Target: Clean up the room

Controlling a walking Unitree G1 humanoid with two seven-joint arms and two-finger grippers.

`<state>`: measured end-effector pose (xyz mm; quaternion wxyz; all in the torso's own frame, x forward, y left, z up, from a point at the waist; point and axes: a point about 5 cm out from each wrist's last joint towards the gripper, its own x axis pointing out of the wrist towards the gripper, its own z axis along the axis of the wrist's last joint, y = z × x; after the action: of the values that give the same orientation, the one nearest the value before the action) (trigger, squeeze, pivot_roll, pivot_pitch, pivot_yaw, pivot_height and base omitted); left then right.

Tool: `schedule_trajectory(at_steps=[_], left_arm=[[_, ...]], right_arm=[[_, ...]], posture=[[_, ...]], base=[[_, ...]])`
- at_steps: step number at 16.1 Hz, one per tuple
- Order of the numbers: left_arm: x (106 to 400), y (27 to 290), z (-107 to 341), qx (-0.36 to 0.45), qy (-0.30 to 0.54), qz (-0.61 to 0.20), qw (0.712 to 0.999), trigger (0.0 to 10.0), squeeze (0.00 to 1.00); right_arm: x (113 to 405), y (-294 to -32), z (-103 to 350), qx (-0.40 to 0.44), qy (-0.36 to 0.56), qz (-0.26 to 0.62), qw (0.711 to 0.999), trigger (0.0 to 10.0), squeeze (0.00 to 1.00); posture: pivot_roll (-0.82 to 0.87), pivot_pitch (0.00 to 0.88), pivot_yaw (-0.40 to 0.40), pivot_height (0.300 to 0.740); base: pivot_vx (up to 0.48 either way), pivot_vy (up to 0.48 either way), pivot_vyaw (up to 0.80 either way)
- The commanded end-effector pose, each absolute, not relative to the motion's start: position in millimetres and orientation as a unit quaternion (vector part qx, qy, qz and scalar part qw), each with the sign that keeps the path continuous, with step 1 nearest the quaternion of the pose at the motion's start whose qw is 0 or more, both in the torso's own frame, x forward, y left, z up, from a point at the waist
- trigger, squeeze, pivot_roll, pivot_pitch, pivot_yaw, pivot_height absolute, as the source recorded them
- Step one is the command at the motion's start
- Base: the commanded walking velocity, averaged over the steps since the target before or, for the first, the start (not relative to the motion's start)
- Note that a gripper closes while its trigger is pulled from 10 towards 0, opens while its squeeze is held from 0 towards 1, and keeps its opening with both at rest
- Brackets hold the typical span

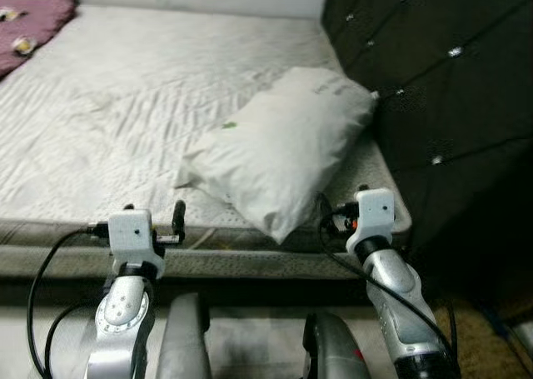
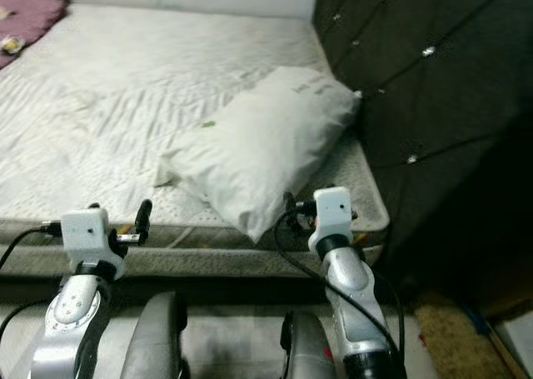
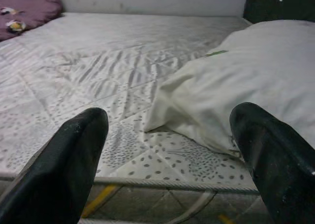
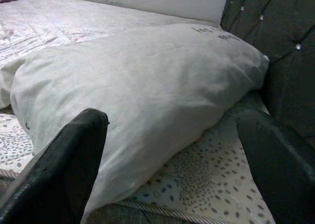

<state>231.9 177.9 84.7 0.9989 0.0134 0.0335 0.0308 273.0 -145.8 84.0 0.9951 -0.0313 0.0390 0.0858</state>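
Approach to bed, pillow not yet grasped.
Plump white fabric pillow (image 1: pixel 283 150) lies on the mattress, long axis 1-to-7 o'clock; right gripper (image 4: pixel 172 160), spread, faces it at 12 o'clock, nearer than the spread left gripper (image 3: pixel 167 155).

Both arms reach forward; left claw (image 3: pixel 167 160) and right claw (image 4: pixel 172 160) seemingly spread wide, empty.

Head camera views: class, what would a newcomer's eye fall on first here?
A big white pillow lies askew on the bare mattress, its far corner against the dark tufted headboard. Both arms reach toward the bed's near edge, left tool and right tool open. A purple cushion sits in the far corner.
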Motion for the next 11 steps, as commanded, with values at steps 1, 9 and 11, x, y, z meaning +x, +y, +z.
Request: schedule_trajectory(at_steps=[1, 9, 11], left_arm=[[232.3, 176.9, 86.8, 0.009, 0.027, 0.026, 0.999, 10.0, 0.00], [234.1, 176.1, 87.1, 0.008, 0.027, 0.023, 0.999, 10.0, 0.00], [234.6, 176.1, 86.9, 0.008, 0.028, 0.022, 0.999, 10.0, 0.00]], right_arm=[[273.7, -145.2, 87.9, -0.034, 0.034, 0.094, 0.994, 10.0, 0.00], [271.8, -134.2, 92.1, -0.033, 0.018, 0.146, 0.988, 10.0, 0.00], [271.9, -134.5, 91.6, -0.032, 0.019, 0.144, 0.989, 10.0, 0.00]], posture=[[0.01, 0.000, -0.046, 0.609], [0.01, 0.000, -0.048, 0.609], [0.01, 0.000, -0.046, 0.609]], base=[[0.304, 0.000, 0.00], [0.319, 0.000, 0.30], [0.322, 0.000, 0.21]])
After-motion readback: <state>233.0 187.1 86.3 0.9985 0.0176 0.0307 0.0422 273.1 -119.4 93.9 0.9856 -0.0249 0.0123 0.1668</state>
